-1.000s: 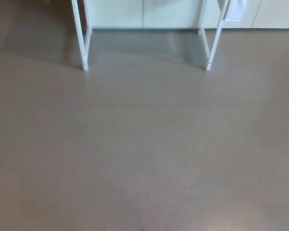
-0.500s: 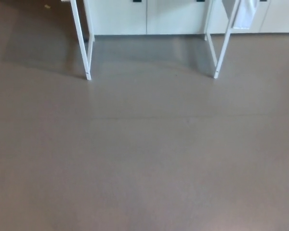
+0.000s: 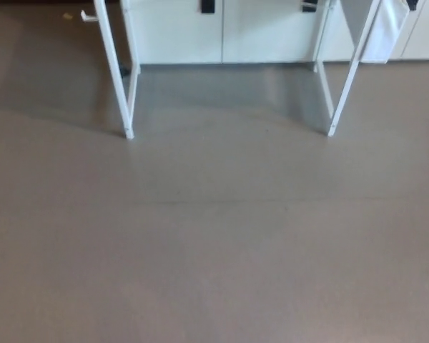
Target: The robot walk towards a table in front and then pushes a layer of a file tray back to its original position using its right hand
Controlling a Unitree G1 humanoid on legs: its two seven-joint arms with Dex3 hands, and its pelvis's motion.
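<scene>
1. Table point(image 3: 121, 78): we see only white legs; the top is cut off by the picture's upper edge, so whatever sits on it is out of sight.
2. Right-side legs point(image 3: 347, 78) run out of frame at the top too.
3. Pale sheet or cloth point(image 3: 385, 32) hanging by the right legs: upper part cropped, can't tell what it is.
4. Cabinets point(image 3: 179, 32) behind: only lower fronts show; dark handles point(image 3: 207, 6) clipped at the top edge.
5. Small yellowish speck point(image 3: 68, 15) on the floor point(image 3: 214, 250), top-left corner: too small to identify.
6. Whole view is a bit soft; floor seams are faint.
</scene>
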